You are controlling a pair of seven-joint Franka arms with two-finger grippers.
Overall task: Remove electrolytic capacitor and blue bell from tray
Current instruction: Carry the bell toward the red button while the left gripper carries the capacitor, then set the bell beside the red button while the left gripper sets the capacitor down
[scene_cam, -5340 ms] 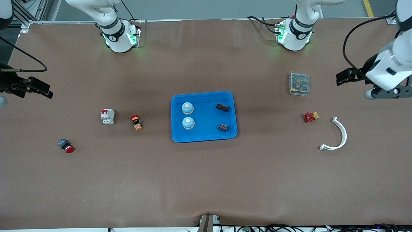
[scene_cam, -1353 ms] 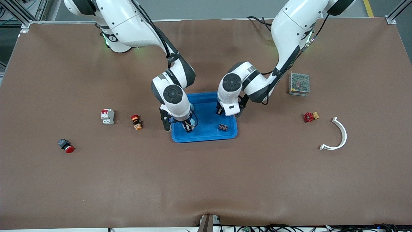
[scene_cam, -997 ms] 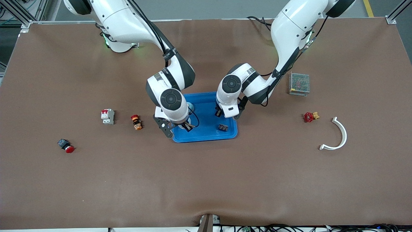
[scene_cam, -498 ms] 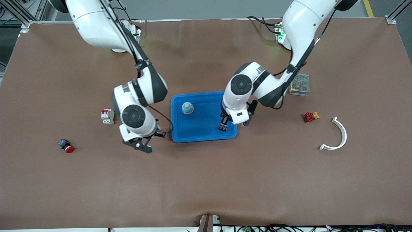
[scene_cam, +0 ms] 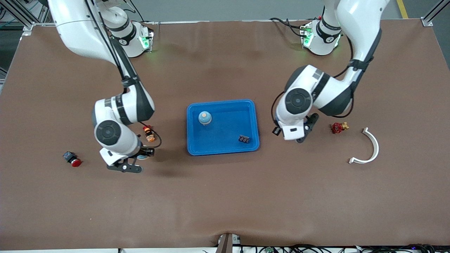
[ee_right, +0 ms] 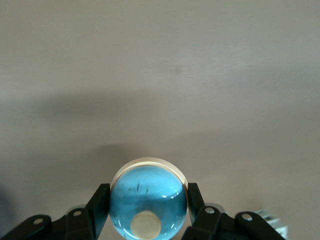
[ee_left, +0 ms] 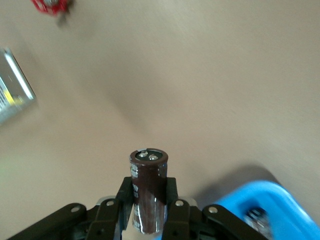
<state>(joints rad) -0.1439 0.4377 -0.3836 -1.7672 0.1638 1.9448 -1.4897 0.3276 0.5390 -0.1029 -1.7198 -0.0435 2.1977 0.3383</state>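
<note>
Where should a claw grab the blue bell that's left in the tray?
Probably from straight above, pinching the dome's widest part across opposite sides. The blue bell stands upright with its pale button on top, and nothing crowds it in the tray; the capacitor lies toward the left arm's end. The right claw holds its own bell this way, fingers at the rim.

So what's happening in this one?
Both arms are emptying the tray. The left pincer holds a capacitor over the table beside the tray, toward the left arm's end. The right pincer holds a blue bell over the table toward the right arm's end. One bell and one capacitor remain inside.
</note>
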